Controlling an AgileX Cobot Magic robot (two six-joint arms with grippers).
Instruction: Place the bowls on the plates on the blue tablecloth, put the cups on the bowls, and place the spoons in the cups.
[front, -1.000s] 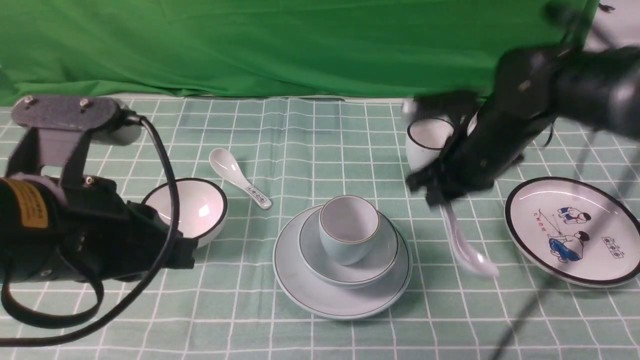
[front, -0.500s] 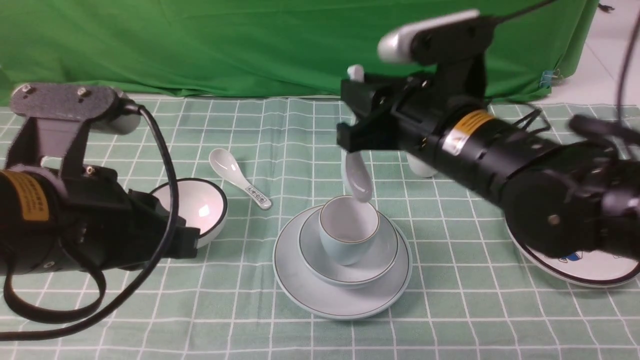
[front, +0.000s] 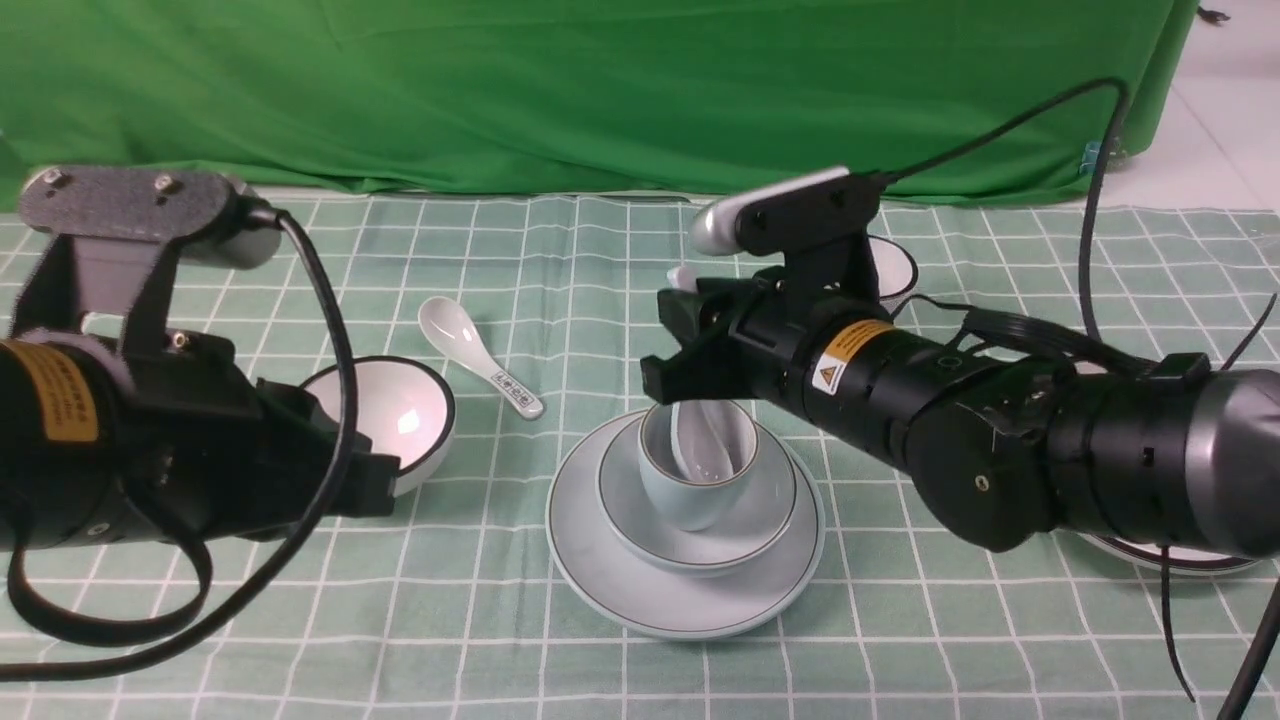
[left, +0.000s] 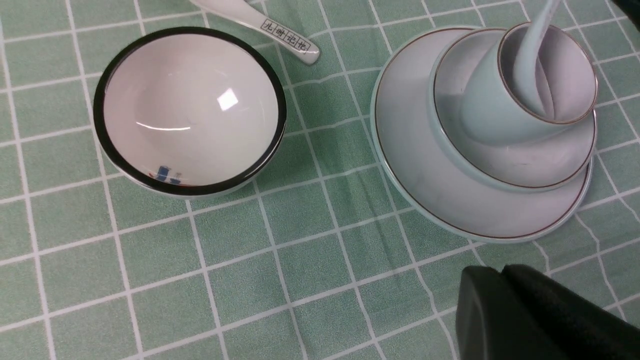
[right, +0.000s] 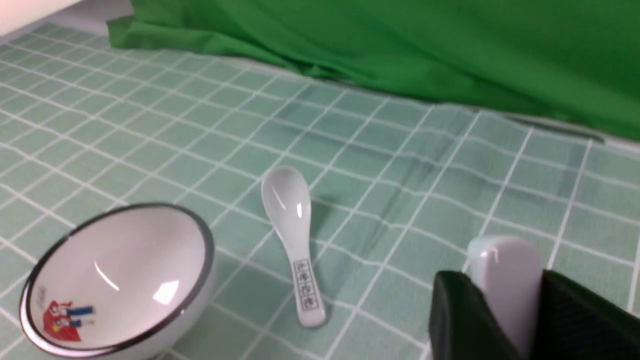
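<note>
On the blue tablecloth (front: 600, 260) the pale blue cup (front: 690, 500) stands in the pale blue bowl (front: 745, 540) on the pale blue plate (front: 640, 590). My right gripper (front: 685, 325) is shut on the handle of the plain spoon (right: 505, 280), whose scoop (front: 705, 445) is inside that cup. The white black-rimmed bowl (front: 385, 415) and the marked spoon (front: 480, 355) lie at the left. My left gripper (left: 500, 275) is shut and empty, just in front of that bowl. The white cup (front: 895, 265) peeks from behind my right arm. The cartoon plate (front: 1180, 562) is mostly hidden under it.
The green backdrop cloth (front: 560, 90) hangs along the table's far edge. My right arm reaches across the right half of the table, above the cartoon plate. My left arm's cable (front: 330, 330) loops over the left front of the table.
My right arm has carried the plain spoon from the right side to the pale blue cup and lowered its scoop into it. My left arm has barely moved.
</note>
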